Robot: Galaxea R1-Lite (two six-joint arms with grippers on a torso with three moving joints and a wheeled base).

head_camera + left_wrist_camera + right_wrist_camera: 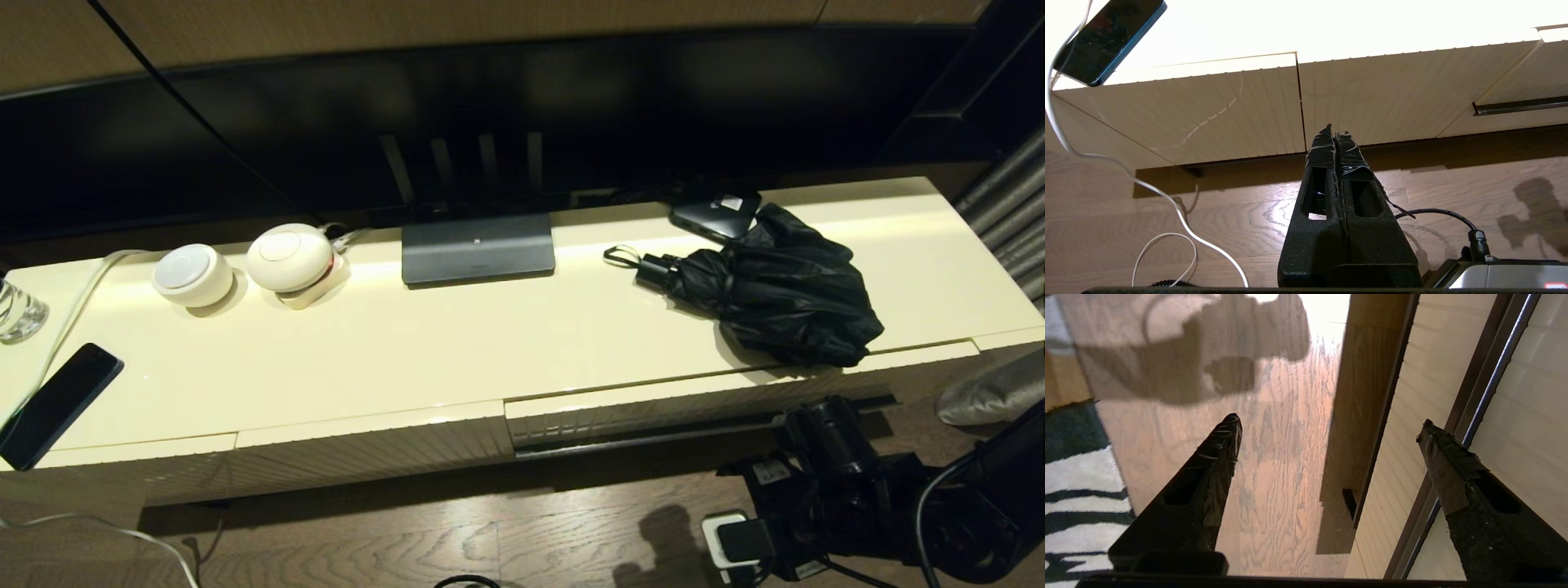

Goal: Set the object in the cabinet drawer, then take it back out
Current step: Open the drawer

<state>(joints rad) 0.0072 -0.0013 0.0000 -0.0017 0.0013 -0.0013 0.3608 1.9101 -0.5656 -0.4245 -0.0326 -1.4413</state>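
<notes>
Opening the drawer [678, 400]: right gripper [1331, 428], fingers spread, hangs low by its ribbed front; hook the lower edge squarely and pull straight out. The umbrella [775, 294] lies on the top above. Left gripper [1335, 130], fingers together, idles near the floor.

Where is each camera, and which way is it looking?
Head: up high, looking down at the cabinet top, the umbrella and the right arm.
Left wrist: low, facing the ribbed fronts; left gripper shut.
Right wrist: low by the drawer; right gripper open.
Head and left wrist share the phone.
</notes>
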